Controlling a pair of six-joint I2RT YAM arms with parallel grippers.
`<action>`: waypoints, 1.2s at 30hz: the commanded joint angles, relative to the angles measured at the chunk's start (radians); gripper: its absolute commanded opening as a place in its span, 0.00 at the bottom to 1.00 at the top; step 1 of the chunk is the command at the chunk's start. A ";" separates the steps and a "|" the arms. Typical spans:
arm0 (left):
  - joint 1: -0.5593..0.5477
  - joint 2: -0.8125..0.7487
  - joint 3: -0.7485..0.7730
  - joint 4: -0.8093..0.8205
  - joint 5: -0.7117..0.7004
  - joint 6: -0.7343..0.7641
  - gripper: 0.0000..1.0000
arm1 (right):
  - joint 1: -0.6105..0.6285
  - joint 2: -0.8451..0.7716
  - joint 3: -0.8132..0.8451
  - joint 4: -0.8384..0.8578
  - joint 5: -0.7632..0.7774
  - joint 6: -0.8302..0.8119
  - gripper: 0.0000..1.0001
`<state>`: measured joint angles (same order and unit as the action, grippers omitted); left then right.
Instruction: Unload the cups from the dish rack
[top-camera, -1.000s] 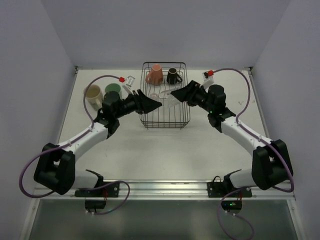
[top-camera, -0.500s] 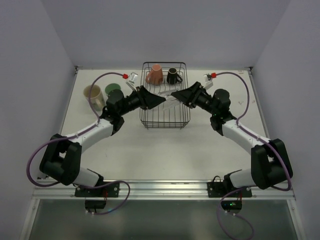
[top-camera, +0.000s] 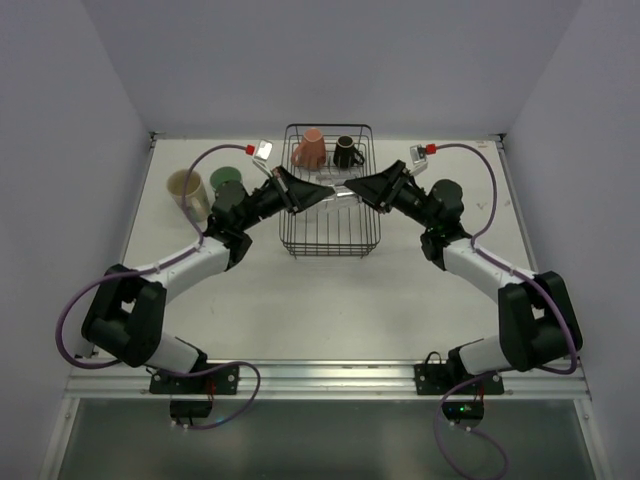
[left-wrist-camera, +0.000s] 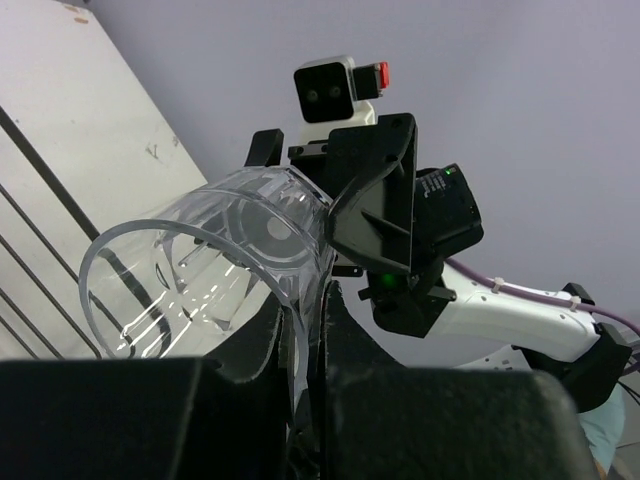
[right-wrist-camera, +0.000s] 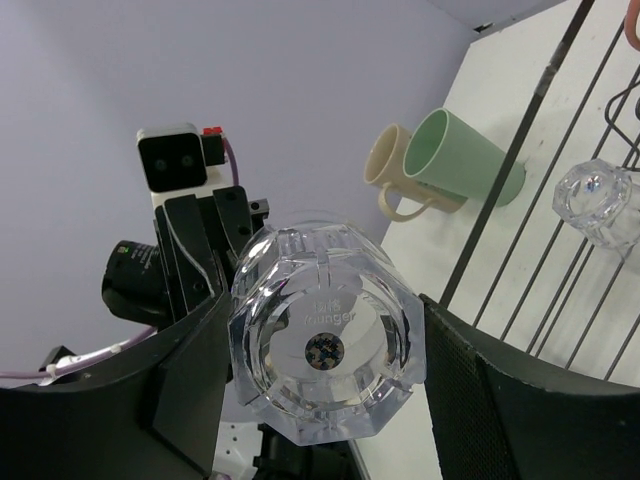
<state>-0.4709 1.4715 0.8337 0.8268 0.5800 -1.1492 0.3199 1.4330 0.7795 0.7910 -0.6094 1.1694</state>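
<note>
A clear glass (top-camera: 338, 191) hangs on its side above the dish rack (top-camera: 330, 243), gripped from both ends. My left gripper (top-camera: 327, 190) is shut on its rim wall (left-wrist-camera: 300, 262), one finger inside and one outside. My right gripper (top-camera: 351, 187) is closed on its thick base (right-wrist-camera: 325, 372), a pad against each side. A second clear glass (right-wrist-camera: 597, 200) lies in the rack. The salmon-pink mug (top-camera: 309, 149) and black mug (top-camera: 346, 152) stand at the rack's far end. The mint-green tumbler (top-camera: 226, 180) and cream cup (top-camera: 186, 186) sit on the table to the left.
The white table (top-camera: 330, 300) has tall walls at its left, right and far sides. Both arms reach over the rack and nearly touch at their tips. Each wrist view shows the other arm's camera head (left-wrist-camera: 330, 90) (right-wrist-camera: 175, 160) close behind the glass.
My left gripper moved right and up over the rack and shut on the glass rim. My right gripper raised the glass a little higher above the rack.
</note>
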 joint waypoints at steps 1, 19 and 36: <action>-0.021 -0.020 0.022 0.025 -0.006 0.108 0.00 | 0.016 0.010 -0.011 -0.007 -0.010 -0.016 0.33; -0.023 -0.068 0.056 -0.058 -0.035 0.149 0.00 | -0.025 -0.039 -0.017 -0.012 -0.038 -0.020 0.99; 0.001 -0.312 0.364 -1.073 -0.560 0.681 0.00 | -0.120 -0.085 -0.098 -0.027 -0.036 -0.077 0.99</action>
<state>-0.4858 1.1915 1.1358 0.0128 0.2138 -0.6205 0.2043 1.3983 0.6857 0.7567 -0.6426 1.1389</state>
